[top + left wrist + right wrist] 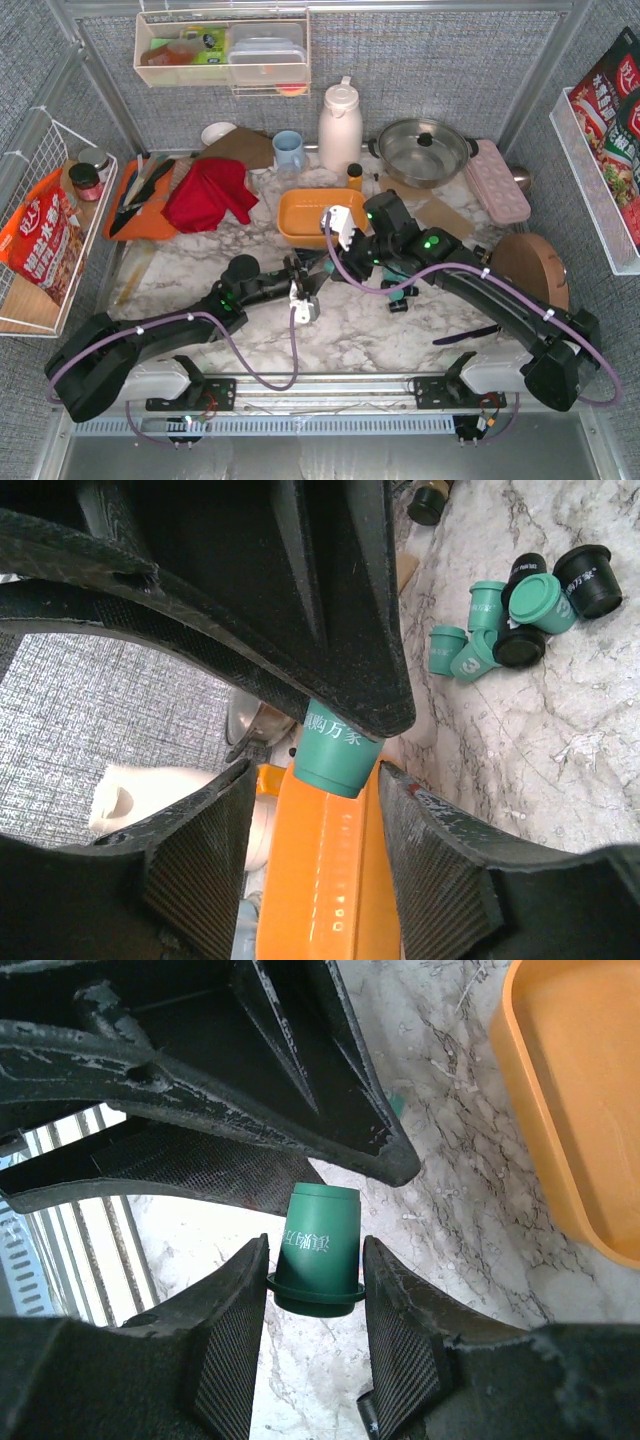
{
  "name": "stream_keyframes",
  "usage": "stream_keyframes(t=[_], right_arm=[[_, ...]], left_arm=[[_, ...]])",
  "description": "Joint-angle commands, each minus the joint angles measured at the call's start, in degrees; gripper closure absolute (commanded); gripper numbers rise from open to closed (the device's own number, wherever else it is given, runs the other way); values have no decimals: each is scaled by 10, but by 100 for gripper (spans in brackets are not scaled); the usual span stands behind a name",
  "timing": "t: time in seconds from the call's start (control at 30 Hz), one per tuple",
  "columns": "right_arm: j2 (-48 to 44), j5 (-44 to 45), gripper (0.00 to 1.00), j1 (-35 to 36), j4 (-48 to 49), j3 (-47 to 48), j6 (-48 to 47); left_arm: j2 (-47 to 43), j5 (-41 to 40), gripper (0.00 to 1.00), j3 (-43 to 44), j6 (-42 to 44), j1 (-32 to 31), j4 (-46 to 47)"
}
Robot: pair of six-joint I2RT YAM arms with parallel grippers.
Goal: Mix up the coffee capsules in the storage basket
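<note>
Bright, even light from above fills the top view: the marble desk [350, 330] reads pale, shadows on it are short and soft, and the steel pot [425, 150] behind the storage basket [318, 215] shows only a mild sheen. Straight rails bow slightly toward the frame edges. At the left wrist, the left tool [312, 780] looms dark and blurred — yet the teal capsule [335, 750] the right tool pinches over the basket is crisp, its print legible, as are the loose capsules [510, 610] beside the basket. The right tool [315, 1260] is near-black; its green capsule [320, 1235] sits shaded, and the side away from the basket blows out white.
</note>
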Motion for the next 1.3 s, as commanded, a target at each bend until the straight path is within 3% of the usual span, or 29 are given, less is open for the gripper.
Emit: stream_keyframes(t=[0.0, 0.47, 0.67, 0.8, 0.93, 1.27], right_arm=[[0, -5, 74, 1, -1, 7, -2], [6, -4, 74, 1, -9, 14, -3], [15, -3, 74, 0, -20, 21, -7], [28, -5, 74, 0, -36, 33, -8], [40, -12, 74, 1, -49, 46, -11], [44, -22, 74, 1, -70, 60, -14]], left_arm=[[-3, 13, 40, 6, 10, -3, 13], [-5, 25, 56, 17, 35, -6, -25], [-6, 24, 57, 22, 48, -10, -46], [-11, 14, 50, 24, 60, -13, -72], [-19, 6, 49, 23, 71, -14, -94], [-20, -7, 61, 22, 84, -16, -99]])
